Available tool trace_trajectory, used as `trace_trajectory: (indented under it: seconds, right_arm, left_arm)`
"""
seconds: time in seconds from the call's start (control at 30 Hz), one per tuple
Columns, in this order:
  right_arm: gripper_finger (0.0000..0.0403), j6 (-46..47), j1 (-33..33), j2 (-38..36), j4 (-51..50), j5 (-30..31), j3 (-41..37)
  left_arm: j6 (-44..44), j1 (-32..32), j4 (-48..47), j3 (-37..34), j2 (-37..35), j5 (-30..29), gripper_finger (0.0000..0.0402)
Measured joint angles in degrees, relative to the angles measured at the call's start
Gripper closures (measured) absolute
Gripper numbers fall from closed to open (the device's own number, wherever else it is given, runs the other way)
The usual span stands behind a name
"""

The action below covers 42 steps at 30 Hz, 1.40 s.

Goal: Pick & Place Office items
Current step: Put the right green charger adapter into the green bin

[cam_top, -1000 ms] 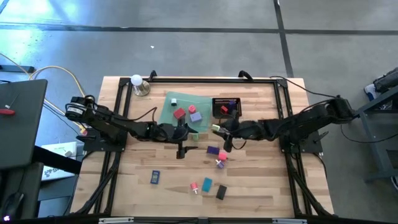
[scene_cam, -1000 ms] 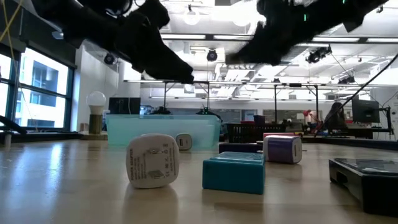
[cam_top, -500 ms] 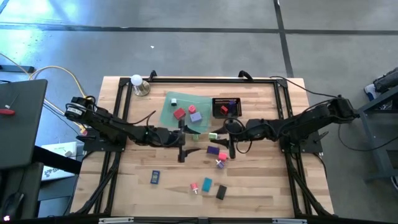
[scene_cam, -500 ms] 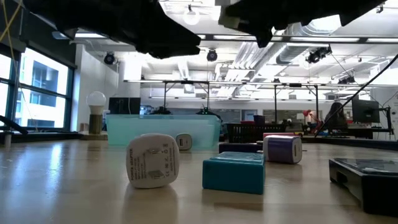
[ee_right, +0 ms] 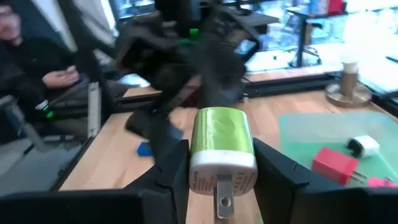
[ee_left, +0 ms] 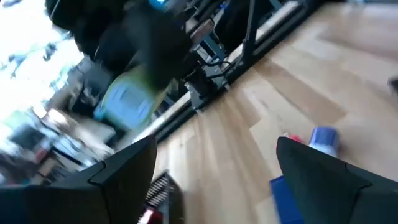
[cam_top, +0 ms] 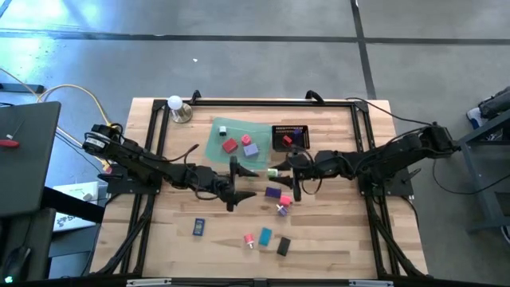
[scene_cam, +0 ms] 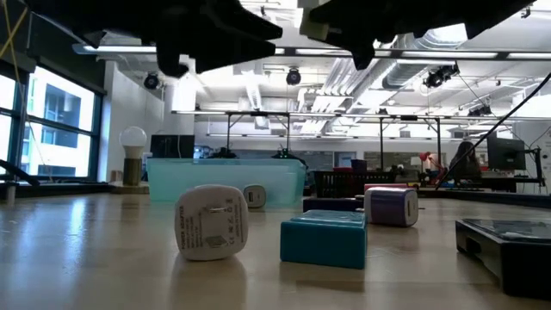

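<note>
My right gripper (cam_top: pixel 275 172) hovers over the table's middle, shut on a lime-green charger plug (ee_right: pixel 222 144) with a white face and metal prongs. My left gripper (cam_top: pixel 248 182) is open beside it, on its left, touching nothing; its fingers stand wide apart in the left wrist view (ee_left: pixel 214 168). Other office items lie on the wood: a purple block (cam_top: pixel 272 193), a pink piece (cam_top: pixel 285 200), a blue piece (cam_top: pixel 199 227), a teal block (cam_top: pixel 265 236), a black piece (cam_top: pixel 283 246). A red block (cam_top: pixel 230 145) lies in the green tray (cam_top: pixel 217 147). My right gripper holds the green charger plug by its two opposite flat sides (ee_right: pixel 198 140), pinched between the two fingers. The white pronged face (ee_right: pixel 222 177) points back toward the wrist. The plug is lifted clear of the table.
A black mesh basket (cam_top: pixel 290 137) with red and blue pieces inside stands right of the tray. A bulb lamp (cam_top: pixel 175 108) is at the far left corner. A black frame (cam_top: pixel 255 102) rims the table. In the low view a white plug (scene_cam: pixel 211 222) and teal block (scene_cam: pixel 325 237) stand near.
My left gripper has risen a little and turned its fingers. My right gripper, holding the green plug, has risen a little and is still moving.
</note>
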Motion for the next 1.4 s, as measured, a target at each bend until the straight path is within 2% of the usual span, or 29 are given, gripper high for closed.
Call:
trace_trajectory:
  seconds: [0.1, 0.33, 0.43, 0.67, 1.03, 1.4]
  right_arm:
    - [0.0279, 2.0, -1.6, 0.0, 0.2, -0.6, 0.0]
    - [0.0279, 5.6, -3.0, 2.1, 0.7, -6.2, 0.0]
    - [0.0279, 6.5, -3.0, 4.1, 2.3, -6.8, 0.0]
    - [0.0279, 7.7, -3.9, 6.0, 7.3, -13.1, 0.0]
    - [0.0279, 8.6, -3.8, 6.0, 6.8, -13.0, 0.0]
    - [0.0278, 9.4, -3.8, 6.0, 5.4, -11.8, 0.0]
  left_arm:
    - [4.6, 0.0, 0.2, 0.0, 0.0, 0.0, 0.0079]
    - [11.2, 0.0, 2.3, 0.0, 0.0, 0.0, 0.0079]
    - [11.4, 0.0, 3.6, 0.0, 0.0, -0.1, 0.0079]
    - [8.9, 0.8, 3.9, 0.0, 0.0, 0.2, 0.0079]
    - [8.4, 3.9, 5.7, 0.0, 1.2, 7.1, 0.0079]
    - [14.6, 4.1, 22.5, 0.4, 10.4, 7.2, 0.0079]
